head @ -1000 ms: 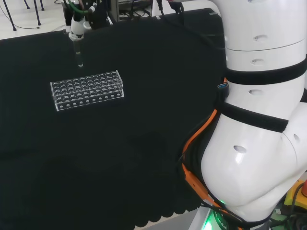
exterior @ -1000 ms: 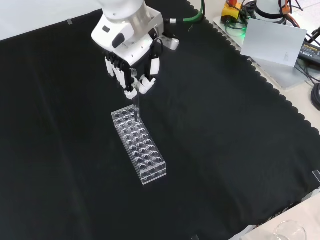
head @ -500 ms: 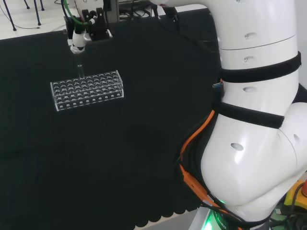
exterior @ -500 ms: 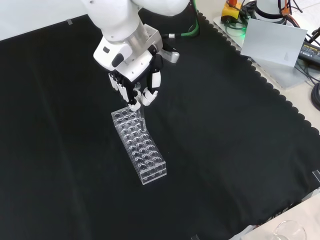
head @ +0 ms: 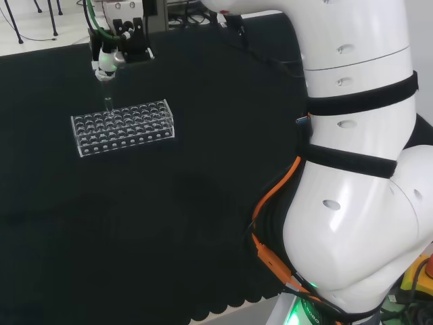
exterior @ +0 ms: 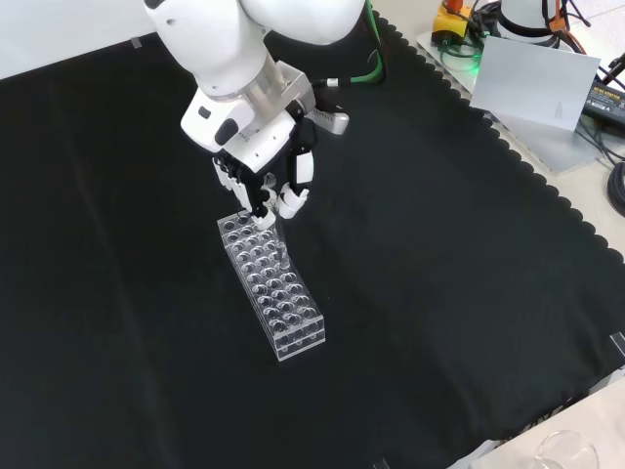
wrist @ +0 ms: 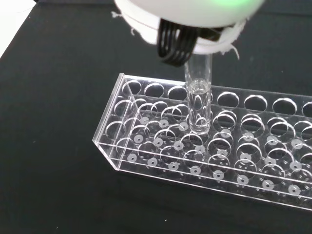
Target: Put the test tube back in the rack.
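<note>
The hand (exterior: 262,186) grips the test tube (wrist: 198,105) upright, its rounded end still above a hole near the rack's (exterior: 273,290) end at 11 o'clock in the front view. If the tube tilts, it could jam on a lower plate and drag the light rack across the desk (exterior: 439,293).

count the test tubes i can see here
1: the test tube, held upright by the hand, its bottom just above the rack's holes. Other clear glass could escape notice.
</note>
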### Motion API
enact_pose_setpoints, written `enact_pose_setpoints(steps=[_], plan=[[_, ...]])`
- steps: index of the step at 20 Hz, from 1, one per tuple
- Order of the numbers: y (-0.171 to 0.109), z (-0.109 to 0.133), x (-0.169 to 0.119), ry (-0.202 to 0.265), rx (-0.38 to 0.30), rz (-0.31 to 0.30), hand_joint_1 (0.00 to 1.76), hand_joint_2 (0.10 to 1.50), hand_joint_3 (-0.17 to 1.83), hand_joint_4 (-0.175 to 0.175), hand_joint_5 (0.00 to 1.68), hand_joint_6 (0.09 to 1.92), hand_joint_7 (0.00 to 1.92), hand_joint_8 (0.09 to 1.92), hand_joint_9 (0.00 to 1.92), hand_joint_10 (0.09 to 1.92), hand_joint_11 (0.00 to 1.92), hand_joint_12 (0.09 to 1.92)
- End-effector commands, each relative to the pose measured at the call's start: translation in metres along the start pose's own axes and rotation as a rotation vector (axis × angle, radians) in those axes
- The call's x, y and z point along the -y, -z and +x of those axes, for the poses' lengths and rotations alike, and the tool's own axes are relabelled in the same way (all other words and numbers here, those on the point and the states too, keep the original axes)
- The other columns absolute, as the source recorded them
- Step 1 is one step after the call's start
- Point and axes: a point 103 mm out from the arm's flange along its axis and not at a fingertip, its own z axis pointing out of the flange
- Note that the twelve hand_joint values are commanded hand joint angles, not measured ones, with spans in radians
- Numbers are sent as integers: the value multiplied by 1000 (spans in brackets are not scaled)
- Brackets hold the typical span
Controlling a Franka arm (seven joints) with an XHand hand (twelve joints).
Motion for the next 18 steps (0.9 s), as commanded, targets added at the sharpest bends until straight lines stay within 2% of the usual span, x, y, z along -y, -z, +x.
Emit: enact_pose_setpoints(steps=[1, 13, 18], plan=[[-8, 2, 1, 5, -9, 16, 1334, 663, 604, -175, 1375, 151, 1389, 714, 1549, 886, 1257, 1174], [-14, 5, -3, -2, -38, 15, 1334, 662, 604, -175, 1377, 148, 1390, 714, 1549, 887, 1256, 1175], [-12, 3, -10, -2, -19, 2, 1334, 663, 604, -175, 1378, 146, 1390, 714, 1549, 888, 1255, 1175]])
